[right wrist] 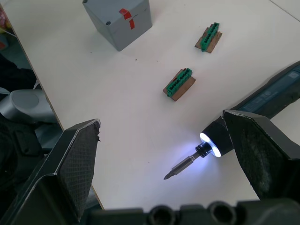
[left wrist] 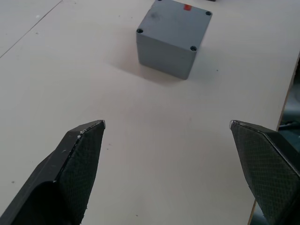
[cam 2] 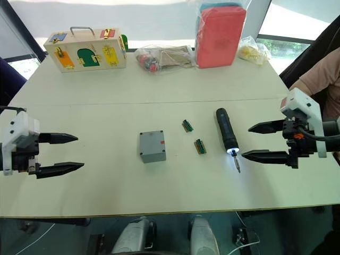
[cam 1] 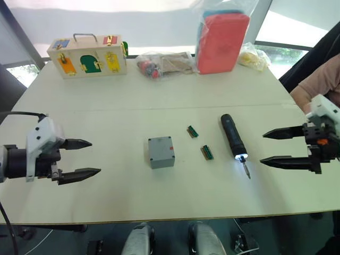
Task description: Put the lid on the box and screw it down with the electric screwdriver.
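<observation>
The grey box (cam 1: 161,152) stands in the middle of the table with the lid (left wrist: 173,23) sitting on top; screw holes show at the lid's corners and a small red mark near one edge. To its right lies the black electric screwdriver (cam 1: 232,135), bit pointing toward the front edge, its tip light on. My left gripper (cam 1: 95,157) hovers open well left of the box with nothing between its fingers. On the other side, my right gripper (cam 1: 262,147) is open just right of the screwdriver's lit tip, holding nothing.
Two small green terminal blocks (cam 1: 192,131) (cam 1: 206,152) lie between box and screwdriver. At the back stand a wooden box with coloured doors (cam 1: 87,56), a clear bag of parts (cam 1: 162,64), a red pouch (cam 1: 222,40) and a yellow bag (cam 1: 254,56). A person's arm (cam 1: 319,82) is at right.
</observation>
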